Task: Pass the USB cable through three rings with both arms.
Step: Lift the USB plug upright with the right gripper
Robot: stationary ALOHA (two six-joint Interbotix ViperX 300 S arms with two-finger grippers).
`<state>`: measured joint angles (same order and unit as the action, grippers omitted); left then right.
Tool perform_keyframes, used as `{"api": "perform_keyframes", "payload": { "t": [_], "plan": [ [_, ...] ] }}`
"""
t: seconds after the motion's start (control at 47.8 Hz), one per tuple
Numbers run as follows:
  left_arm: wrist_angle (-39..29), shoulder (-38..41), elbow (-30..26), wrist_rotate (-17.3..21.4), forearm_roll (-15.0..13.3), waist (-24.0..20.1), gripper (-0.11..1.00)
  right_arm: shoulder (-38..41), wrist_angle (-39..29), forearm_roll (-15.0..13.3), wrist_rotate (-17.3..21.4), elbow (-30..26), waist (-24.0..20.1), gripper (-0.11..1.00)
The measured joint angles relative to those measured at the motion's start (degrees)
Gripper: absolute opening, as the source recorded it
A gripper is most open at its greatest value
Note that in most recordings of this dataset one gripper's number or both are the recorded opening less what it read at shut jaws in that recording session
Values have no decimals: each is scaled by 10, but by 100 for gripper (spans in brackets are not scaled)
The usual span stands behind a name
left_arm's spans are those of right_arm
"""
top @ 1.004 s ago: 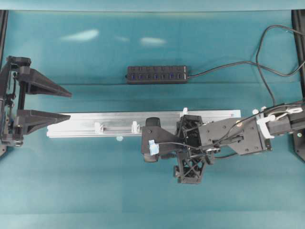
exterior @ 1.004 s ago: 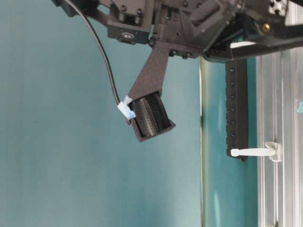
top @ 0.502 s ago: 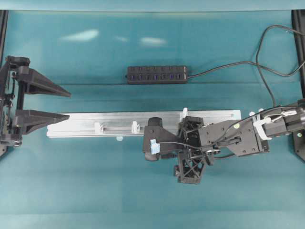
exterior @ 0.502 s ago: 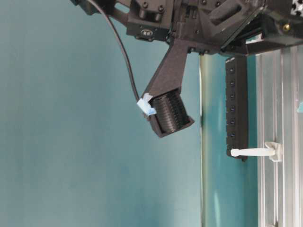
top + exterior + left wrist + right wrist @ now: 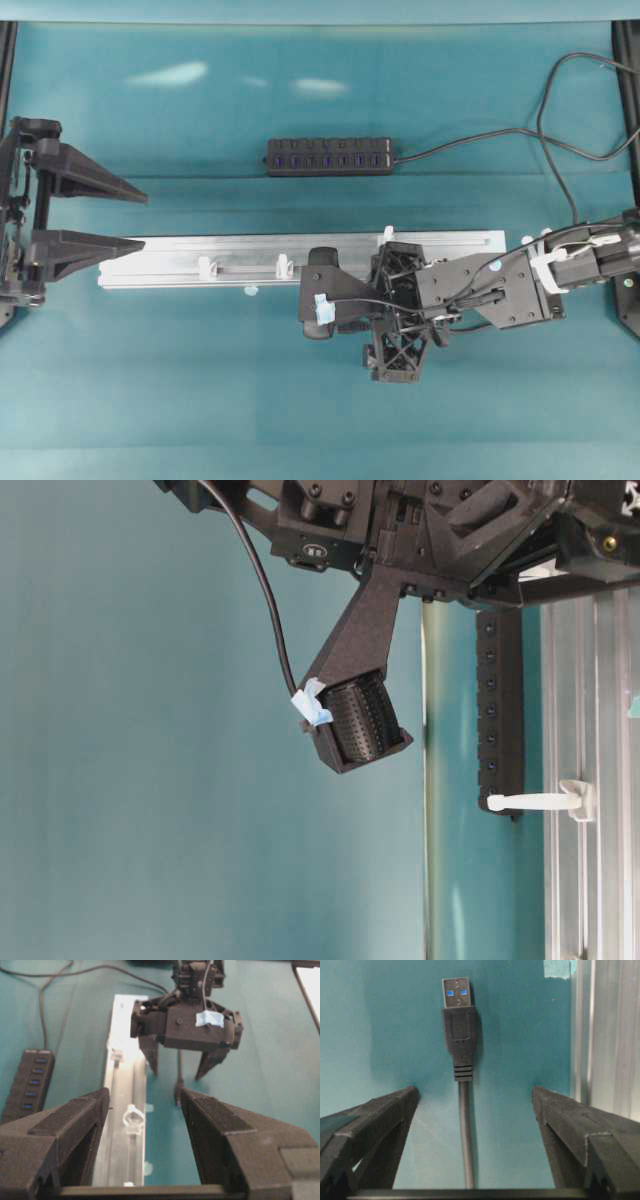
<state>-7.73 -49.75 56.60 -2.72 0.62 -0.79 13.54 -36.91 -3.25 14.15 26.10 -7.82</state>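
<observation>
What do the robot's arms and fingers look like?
Both arms are black. The left gripper has two long, pointed wedge fingers with rough dark pads. The right gripper has a boxy body with lattice-like parts, a pale-blue tape tab, thin black cables along it and white clips near the wrist.

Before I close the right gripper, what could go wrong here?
1. The right gripper is open astride the USB cable, which lies flat on the table; closing too high could miss the thin cord.
2. The rail lies close beside that gripper, so a finger may catch it.
3. The left gripper waits open, far from the rings.
</observation>
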Motion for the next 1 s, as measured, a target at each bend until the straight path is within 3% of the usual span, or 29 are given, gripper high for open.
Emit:
{"api": "perform_keyframes", "payload": {
  "t": [0.272,0.732,0.815,1.004],
  "plan": [
    [0,0,2,0,0,0,68,0,4,-3,-22,-1,-1,58],
    [0,0,2,0,0,0,68,4,5,-3,-25,-1,-4,54],
    [0,0,2,0,0,0,68,6,4,-4,-25,-1,-5,47],
    [0,0,2,0,0,-1,68,8,2,-2,-25,-2,-6,14]
  ]
}}
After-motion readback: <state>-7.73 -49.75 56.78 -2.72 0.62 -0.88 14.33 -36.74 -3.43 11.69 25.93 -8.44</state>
